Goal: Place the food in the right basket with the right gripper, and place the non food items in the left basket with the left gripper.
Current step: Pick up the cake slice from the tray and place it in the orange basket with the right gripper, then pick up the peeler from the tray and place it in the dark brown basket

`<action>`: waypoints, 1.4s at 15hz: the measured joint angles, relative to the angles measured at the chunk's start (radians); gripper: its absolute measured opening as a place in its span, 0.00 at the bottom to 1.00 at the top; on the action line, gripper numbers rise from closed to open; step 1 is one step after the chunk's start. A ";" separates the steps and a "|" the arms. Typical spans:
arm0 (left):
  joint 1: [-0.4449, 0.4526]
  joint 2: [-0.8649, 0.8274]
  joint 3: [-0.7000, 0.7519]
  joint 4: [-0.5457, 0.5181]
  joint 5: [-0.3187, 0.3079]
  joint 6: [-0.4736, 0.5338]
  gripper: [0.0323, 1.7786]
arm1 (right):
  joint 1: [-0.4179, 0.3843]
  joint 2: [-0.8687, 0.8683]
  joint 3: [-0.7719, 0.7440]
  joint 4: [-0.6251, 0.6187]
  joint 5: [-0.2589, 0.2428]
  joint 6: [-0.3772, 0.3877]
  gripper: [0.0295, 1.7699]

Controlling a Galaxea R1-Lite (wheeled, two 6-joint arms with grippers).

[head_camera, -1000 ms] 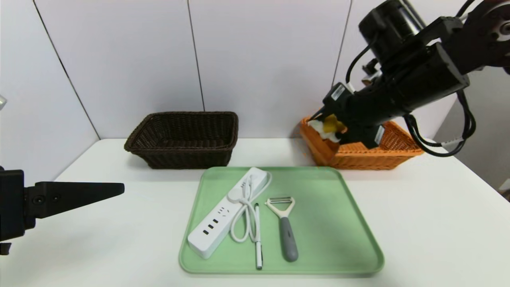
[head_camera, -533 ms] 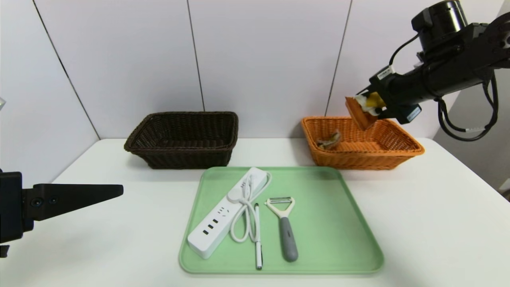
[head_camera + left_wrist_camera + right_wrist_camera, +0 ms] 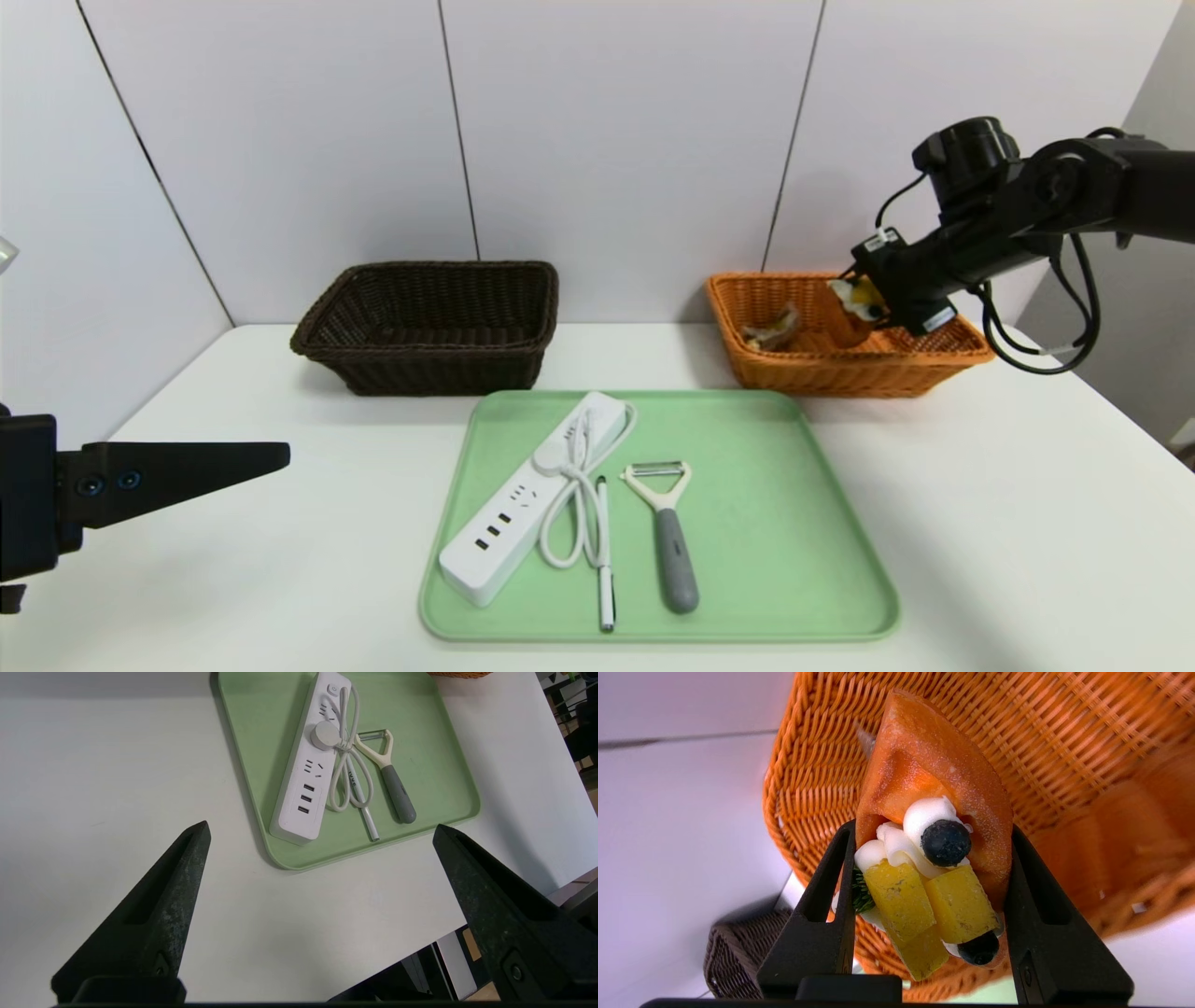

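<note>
Lowering cake wedge, clamped in right gripper fingers, down from above into orange basket, ready for release; left gripper parked, fingers spread wide.

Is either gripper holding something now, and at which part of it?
The right gripper holds the cake wedge by its two sides at the wide, cream-topped end, over the orange basket. The left gripper is open and holds nothing.

An orange cake wedge with cream hangs tilted inside the orange basket beside a wrapped snack; power strip, pen, peeler lie side by side; dark basket stands left.
</note>
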 joint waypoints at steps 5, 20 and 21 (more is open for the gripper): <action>0.001 -0.011 0.007 0.003 0.000 0.000 0.95 | -0.008 0.062 0.000 -0.058 -0.025 0.034 0.48; 0.001 -0.026 0.005 -0.004 0.008 -0.052 0.95 | -0.022 0.077 0.000 -0.087 -0.098 0.020 0.86; 0.001 -0.027 0.001 -0.005 0.009 -0.052 0.95 | -0.019 0.064 0.000 -0.090 -0.098 0.016 0.87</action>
